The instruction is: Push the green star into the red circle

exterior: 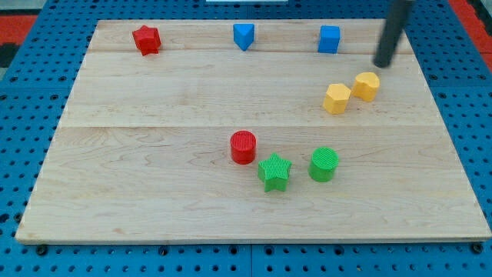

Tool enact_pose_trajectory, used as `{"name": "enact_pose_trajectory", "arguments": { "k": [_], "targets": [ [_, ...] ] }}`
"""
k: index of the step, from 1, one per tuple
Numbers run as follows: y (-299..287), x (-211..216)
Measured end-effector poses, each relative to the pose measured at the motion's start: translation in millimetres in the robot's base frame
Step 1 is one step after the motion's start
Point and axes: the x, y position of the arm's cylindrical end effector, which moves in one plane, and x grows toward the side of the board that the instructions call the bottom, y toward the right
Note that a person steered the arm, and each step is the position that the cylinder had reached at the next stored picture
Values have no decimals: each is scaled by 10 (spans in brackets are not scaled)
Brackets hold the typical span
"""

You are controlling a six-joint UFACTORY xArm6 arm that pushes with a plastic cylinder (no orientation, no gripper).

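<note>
Green star-shaped plastic block [274,171] low on the pale wooden counter [154,192], a little below centre. Red ribbed cylinder, the red circle [243,147], just up and to the view's left of the star, close beside it, contact impossible to tell. Green ribbed cylinder [324,165] just to the star's right, apart from it. Two yellow blocks [337,98] [367,86] side by side toward the view's right, the pair nearly touching. Along the top edge: red star block [146,39], blue triangular block [244,36], blue cube [329,39]. My tip [383,63] at the upper right, just above the yellow pair, well apart from the green star. No claw fitted, only the straight dark rod, so nothing grasped.
</note>
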Motion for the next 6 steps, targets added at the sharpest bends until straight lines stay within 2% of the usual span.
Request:
{"name": "enact_pose_trajectory", "arguments": {
  "k": [1, 2, 3, 6],
  "targets": [
    [186, 1037],
    [-195, 1678],
    [-1024, 1958],
    [-3382, 1817]
  ]
}}
